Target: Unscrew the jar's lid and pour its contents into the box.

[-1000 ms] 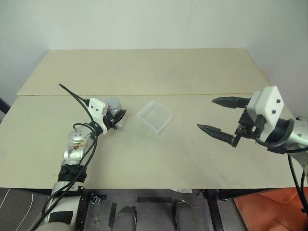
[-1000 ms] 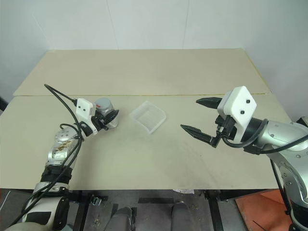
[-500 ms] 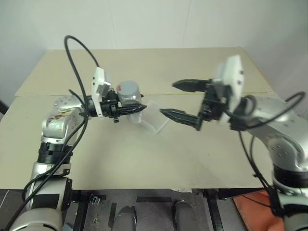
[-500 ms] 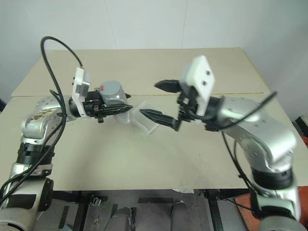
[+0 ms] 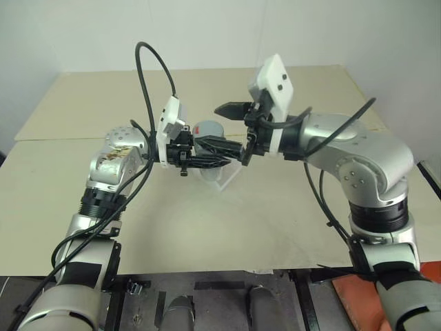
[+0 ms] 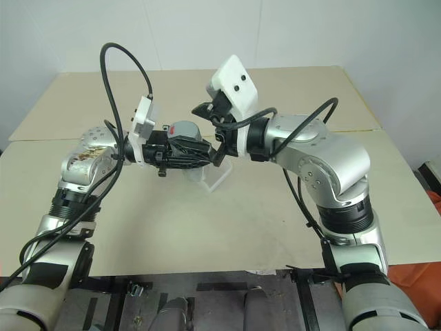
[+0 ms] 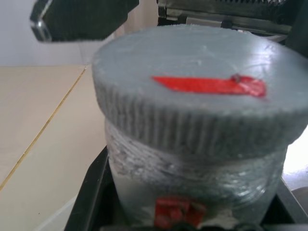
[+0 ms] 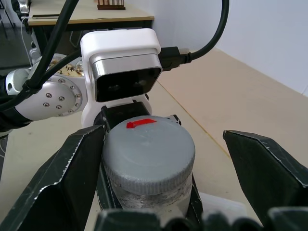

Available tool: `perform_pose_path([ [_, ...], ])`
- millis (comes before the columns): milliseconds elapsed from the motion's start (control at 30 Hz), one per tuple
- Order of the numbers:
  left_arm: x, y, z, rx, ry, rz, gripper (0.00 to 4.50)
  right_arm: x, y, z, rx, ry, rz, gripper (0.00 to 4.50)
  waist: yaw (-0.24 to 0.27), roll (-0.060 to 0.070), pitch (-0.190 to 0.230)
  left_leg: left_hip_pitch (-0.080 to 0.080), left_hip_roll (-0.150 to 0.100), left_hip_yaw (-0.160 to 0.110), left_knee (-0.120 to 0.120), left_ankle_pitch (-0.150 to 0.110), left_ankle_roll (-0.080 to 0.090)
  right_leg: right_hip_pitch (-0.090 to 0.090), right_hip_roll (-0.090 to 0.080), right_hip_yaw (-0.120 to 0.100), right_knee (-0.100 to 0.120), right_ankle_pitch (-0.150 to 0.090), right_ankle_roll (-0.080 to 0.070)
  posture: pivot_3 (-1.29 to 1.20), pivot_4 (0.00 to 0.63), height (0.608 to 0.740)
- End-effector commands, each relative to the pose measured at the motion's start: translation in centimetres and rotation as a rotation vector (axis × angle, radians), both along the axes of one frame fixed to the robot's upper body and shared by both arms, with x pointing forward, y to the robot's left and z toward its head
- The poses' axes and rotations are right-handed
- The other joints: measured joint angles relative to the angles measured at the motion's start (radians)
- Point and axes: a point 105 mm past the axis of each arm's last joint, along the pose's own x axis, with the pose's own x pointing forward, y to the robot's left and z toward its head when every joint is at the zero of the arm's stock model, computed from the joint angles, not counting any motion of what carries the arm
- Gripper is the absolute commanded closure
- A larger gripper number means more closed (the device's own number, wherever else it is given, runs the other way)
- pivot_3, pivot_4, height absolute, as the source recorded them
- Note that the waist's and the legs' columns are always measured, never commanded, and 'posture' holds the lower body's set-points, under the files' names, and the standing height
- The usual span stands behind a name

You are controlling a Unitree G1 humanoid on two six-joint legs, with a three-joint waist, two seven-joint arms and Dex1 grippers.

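Left eye view: the left gripper holds the jar raised over the bench, pointing level toward 3 o'clock; the right gripper faces it from 3 o'clock.
Left fingers: closed on the jar's body, lid uppermost.
Right fingers: spread wide, one on each side of the lid, not yet closed on it.
Box: the box rests on the bench just below the jar, partly hidden by both grippers.
Left wrist view adds: the lid's ribbed grey edge, a red strip on its top, the jar's wrapped silvery wall and a red patch lower down.
Right wrist view adds: one black finger lies close against the lid while the other stands well apart at the far side; the lid is still screwed on.
Change from a second ago: the jar was low beside the box at 9 o'clock and the right gripper was well away at 3 o'clock; both have since come up and met over the box.
Box since then: unmoved.
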Motion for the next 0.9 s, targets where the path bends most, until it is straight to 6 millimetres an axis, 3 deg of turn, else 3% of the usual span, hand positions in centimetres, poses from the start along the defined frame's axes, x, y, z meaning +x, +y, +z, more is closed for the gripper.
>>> perform_pose_path([
  [33, -0.2, 0.2, 1.5, -0.007, -0.073, -0.006, 2.59, -0.3, 0.4, 0.7, -0.003, -0.025, 0.0, 0.0, 0.0, 0.0, 0.0, 0.0, 0.0, 0.0, 0.0, 0.0, 0.0, 0.0, 0.0, 0.0, 0.0, 0.0, 0.0, 0.0, 0.15, 0.74],
  [133, -0.2, 0.3, 1.6, -0.008, -0.076, -0.008, 2.59, -0.2, 0.5, 0.7, 0.005, -0.019, -0.001, 0.6, -0.002, 0.0, 0.0, 0.0, 0.0, 0.0, 0.0, 0.0, 0.0, 0.0, 0.0, 0.0, 0.0, 0.0, 0.0, 0.0, 0.15, 0.74],
  [267, -0.3, 0.3, 1.6, -0.008, -0.078, -0.009, 2.59, -0.1, 0.4, 0.6, 0.023, -0.006, 0.01, 1.72, -0.001, 0.0, 0.0, 0.0, 0.0, 0.0, 0.0, 0.0, 0.0, 0.0, 0.0, 0.0, 0.0, 0.0, 0.0, 0.0, 0.15, 0.74],
  [367, -0.9, 0.3, 1.7, -0.012, -0.074, -0.043, 2.59, -0.3, 0.4, 0.4, 0.046, 0.001, 0.079, 1.73, 0.0, 0.0, 0.0, 0.0, 0.0, 0.0, 0.0, 0.0, 0.0, 0.0, 0.0, 0.0, 0.0, 0.0, 0.0, 0.0, 0.15, 0.74],
  [467, -2.6, 0.6, 2.2, -0.025, -0.068, -0.149, 2.59, -1.5, 0.1, 0.0, 0.052, -0.026, 0.305, 1.73, -0.001, 0.0, 0.0, 0.0, 0.0, 0.0, 0.0, 0.0, 0.0, 0.0, 0.0, 0.0, 0.0, 0.0, 0.0, 0.0, 0.15, 0.74],
  [733, -5.8, 1.1, 2.6, -0.017, -0.053, -0.317, 2.59, -1.7, 0.4, 0.0, 0.013, -0.071, 0.674, 1.73, -0.028, 0.001, 0.0, 0.001, 0.0, 0.0, 0.0, 0.0, 0.0, 0.0, 0.0, 0.0, 0.0, 0.0, 0.0, 0.0, 0.15, 0.74],
  [867, -5.8, 1.0, 2.5, -0.017, -0.052, -0.3, 2.59, -1.2, 0.7, -0.5, -0.027, -0.076, 0.703, 1.73, -0.029, 0.001, 0.0, 0.001, 0.0, -0.001, 0.0, 0.0, 0.0, 0.0, 0.0, 0.0, 0.002, 0.0, 0.0, 0.0, 0.15, 0.74],
  [900, -5.7, 1.1, 2.5, -0.015, -0.052, -0.286, 2.59, -0.9, 0.8, -0.5, -0.029, -0.076, 0.68, 1.38, -0.029, 0.001, 0.0, 0.001, 0.0, -0.001, 0.0, 0.0, -0.001, 0.0, 0.0, 0.0, 0.005, 0.0, 0.0, 0.0, 0.15, 0.74],
])
